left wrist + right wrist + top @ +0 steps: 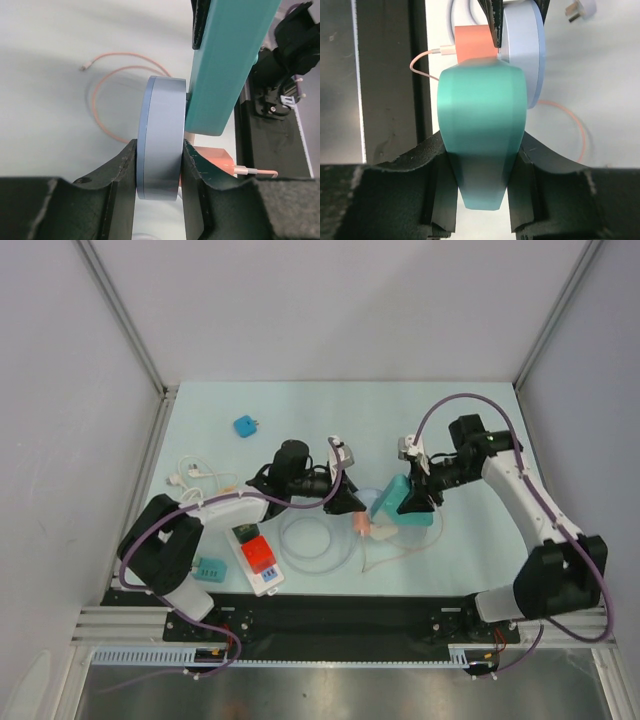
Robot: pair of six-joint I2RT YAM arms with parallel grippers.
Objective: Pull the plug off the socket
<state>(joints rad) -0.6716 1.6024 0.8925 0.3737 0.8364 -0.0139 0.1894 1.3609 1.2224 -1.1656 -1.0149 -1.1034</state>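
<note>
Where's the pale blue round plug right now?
In the left wrist view, the pale blue plug is clamped in the left gripper, partly drawn out of the teal socket held by the right gripper, near table centre.

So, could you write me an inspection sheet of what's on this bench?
Surface: pale green table.
Job's things: blue-grey round plug partly drawn out of teal socket block, narrow gap showing.
Clutter: blue adapter, white strip carrying a red block, small teal adapter, orange adapter.
Grippers: left fingers shut on the plug; right fingers shut on the socket block.
Cables: pink cable lying loose; white coil near the strip.
Surroundings: plain white walls with metal frame.
</note>
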